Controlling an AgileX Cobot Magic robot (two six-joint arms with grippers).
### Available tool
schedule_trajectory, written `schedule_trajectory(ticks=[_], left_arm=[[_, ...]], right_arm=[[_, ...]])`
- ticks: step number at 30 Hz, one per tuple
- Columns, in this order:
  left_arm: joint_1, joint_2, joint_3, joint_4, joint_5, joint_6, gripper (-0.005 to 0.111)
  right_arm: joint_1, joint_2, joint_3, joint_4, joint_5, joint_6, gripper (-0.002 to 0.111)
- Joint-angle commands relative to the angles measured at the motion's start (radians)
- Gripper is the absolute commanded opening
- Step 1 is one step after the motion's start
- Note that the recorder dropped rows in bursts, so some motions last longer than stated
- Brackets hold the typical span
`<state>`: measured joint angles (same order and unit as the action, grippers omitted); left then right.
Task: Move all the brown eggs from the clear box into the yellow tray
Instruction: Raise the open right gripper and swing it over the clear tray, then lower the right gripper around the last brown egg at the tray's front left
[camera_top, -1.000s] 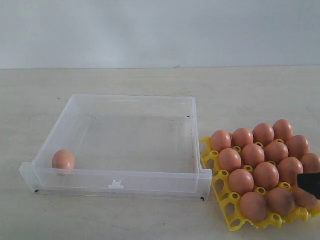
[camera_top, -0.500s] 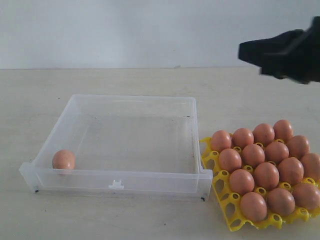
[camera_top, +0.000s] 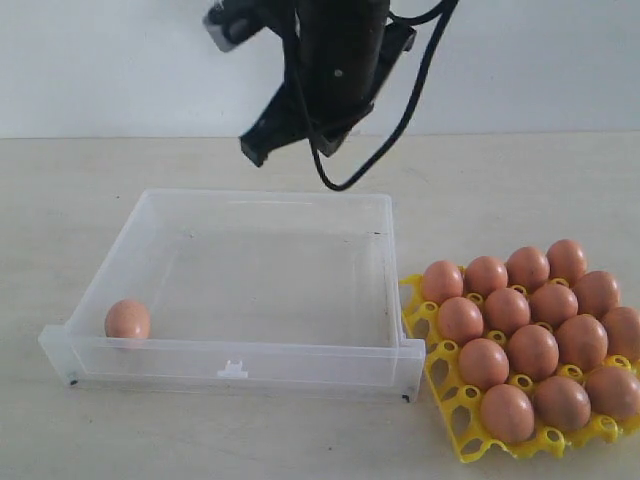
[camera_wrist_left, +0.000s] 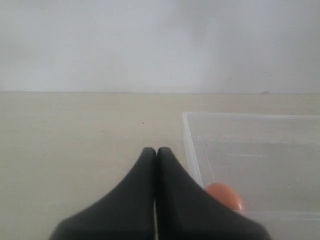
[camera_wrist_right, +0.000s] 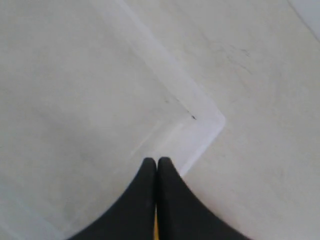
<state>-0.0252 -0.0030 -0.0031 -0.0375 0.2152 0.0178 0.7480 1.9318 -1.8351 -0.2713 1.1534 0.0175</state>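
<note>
One brown egg (camera_top: 127, 319) in the clear box's (camera_top: 260, 365) front-left corner; other brown eggs (camera_top: 532, 351) in the yellow tray (camera_top: 462, 425), just beside its right wall. Left gripper (camera_wrist_left: 156, 150) clenched, empty, outside the left wall near that egg. Right gripper (camera_wrist_right: 157, 162) clenched, empty, over a box corner.

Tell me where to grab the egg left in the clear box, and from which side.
Pinch the egg across its middle from straight above: it lies in the front-left corner of the clear box, so the walls likely block sideways approaches.
</note>
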Motion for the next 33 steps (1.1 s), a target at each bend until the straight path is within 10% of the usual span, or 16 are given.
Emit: schedule_trajectory(ticks=[1, 15, 24, 33], left_arm=[[-0.008, 0.003, 0.003, 0.0, -0.006, 0.002, -0.004], [-0.008, 0.003, 0.003, 0.0, -0.009, 0.002, -0.004], [-0.008, 0.003, 0.003, 0.0, -0.009, 0.002, -0.004], [-0.008, 0.003, 0.003, 0.0, -0.01, 0.002, -0.004]], right_arm=[[0.001, -0.003, -0.1, 0.219, 0.059, -0.042, -0.001], [0.001, 0.371, -0.304, 0.668, -0.035, -0.132, 0.001], [0.01, 0.449, -0.352, 0.897, -0.143, -0.205, 0.065], [0.037, 0.49, -0.35, 0.854, -0.115, -0.165, 0.066]])
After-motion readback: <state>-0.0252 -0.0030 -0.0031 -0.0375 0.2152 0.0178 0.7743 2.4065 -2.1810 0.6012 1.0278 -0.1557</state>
